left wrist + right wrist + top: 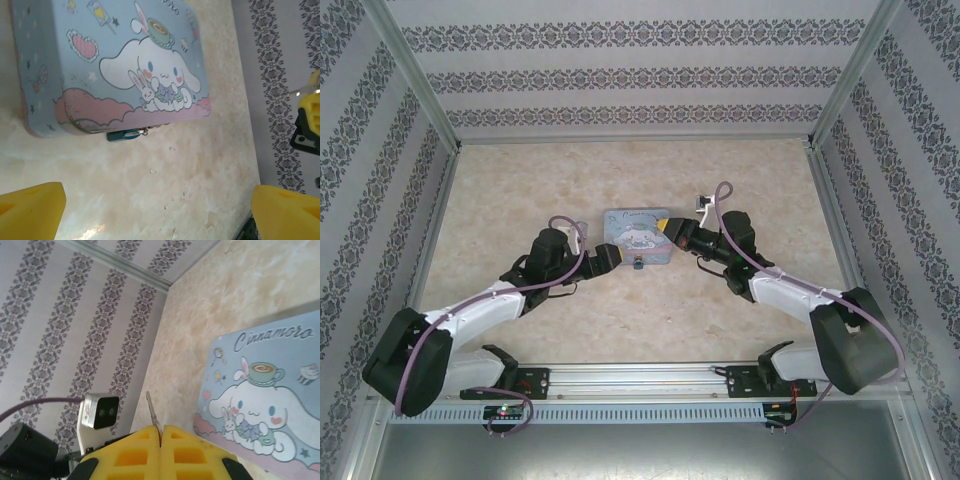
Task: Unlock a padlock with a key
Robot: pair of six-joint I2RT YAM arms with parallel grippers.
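Two grippers flanked a light-blue cartoon tin [636,236] near the middle of the marbled table [520,190], as we saw from above. The left gripper [611,257] sat at the tin's near-left corner and the right gripper [672,232] at its right edge.

Left wrist view: we noted the left gripper [157,205] spread wide, its yellow fingers [30,210] at the bottom corners of the frame and nothing between them. The padlock [122,134] — a tiny dark blue body on a thin silvery shackle — hung from the clasp on the tin's [115,65] near side and lay on the tabletop. We found it from above too, the padlock [636,265] just beside the left fingertips.

Right wrist view: the right gripper [161,430] was pinched tight on the key [152,412]. Its thin silvery blade stuck out beyond the fingertips, tilted slightly left, beside the tin's lid [260,405] and not touching it.
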